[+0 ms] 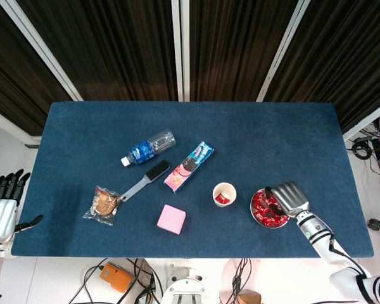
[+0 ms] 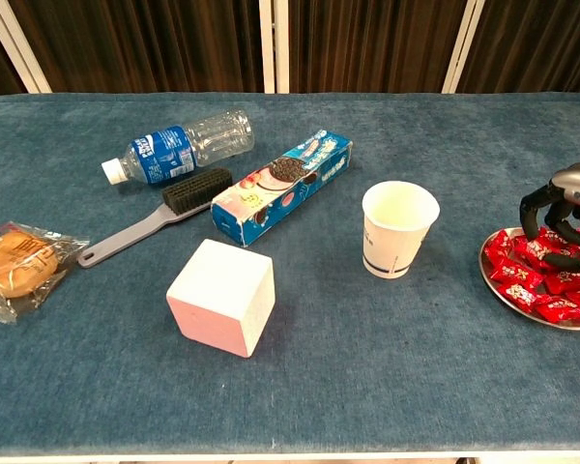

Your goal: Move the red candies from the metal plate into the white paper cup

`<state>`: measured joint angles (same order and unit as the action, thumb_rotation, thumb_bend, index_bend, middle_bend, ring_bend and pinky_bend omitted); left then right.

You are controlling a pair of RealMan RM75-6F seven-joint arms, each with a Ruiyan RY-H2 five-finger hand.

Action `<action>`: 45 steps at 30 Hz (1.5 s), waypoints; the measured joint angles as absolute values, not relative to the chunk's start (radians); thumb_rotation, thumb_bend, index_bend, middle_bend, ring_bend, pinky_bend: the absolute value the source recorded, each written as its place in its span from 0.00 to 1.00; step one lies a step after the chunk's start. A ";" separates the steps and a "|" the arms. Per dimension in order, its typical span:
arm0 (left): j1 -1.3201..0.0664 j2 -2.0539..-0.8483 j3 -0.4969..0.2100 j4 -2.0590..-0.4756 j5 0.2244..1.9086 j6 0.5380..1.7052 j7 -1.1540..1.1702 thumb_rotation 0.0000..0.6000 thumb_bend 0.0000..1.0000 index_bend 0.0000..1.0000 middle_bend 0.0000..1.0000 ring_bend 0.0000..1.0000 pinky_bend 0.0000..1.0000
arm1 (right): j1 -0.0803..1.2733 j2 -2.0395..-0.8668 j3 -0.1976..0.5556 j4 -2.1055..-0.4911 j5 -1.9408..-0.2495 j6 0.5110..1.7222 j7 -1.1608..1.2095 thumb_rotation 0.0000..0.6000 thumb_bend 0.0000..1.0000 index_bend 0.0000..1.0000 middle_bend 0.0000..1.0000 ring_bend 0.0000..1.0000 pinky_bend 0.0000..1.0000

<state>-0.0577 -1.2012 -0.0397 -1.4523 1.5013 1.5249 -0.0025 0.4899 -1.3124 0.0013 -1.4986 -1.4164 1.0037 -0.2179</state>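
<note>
Picking from the red candies (image 2: 541, 275) on the metal plate (image 2: 507, 295), the right hand (image 2: 570, 208) is curling its fingers (image 2: 532, 208) down over them, grasp indiscernible; next, carrying to the white paper cup (image 2: 398, 230) beside the fingers.

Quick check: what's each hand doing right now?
Left hand: open, off the table's edge, holding nothing.
Right hand: fingers curled over the candies on the plate; cannot tell if it grips one.
</note>
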 measured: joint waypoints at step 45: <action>-0.060 -1.206 -0.052 -1.431 1.493 1.528 -0.025 1.00 0.00 0.06 0.00 0.00 0.00 | 0.567 -1.263 0.063 -1.644 -1.452 1.092 -0.225 1.00 0.39 0.52 0.84 0.99 1.00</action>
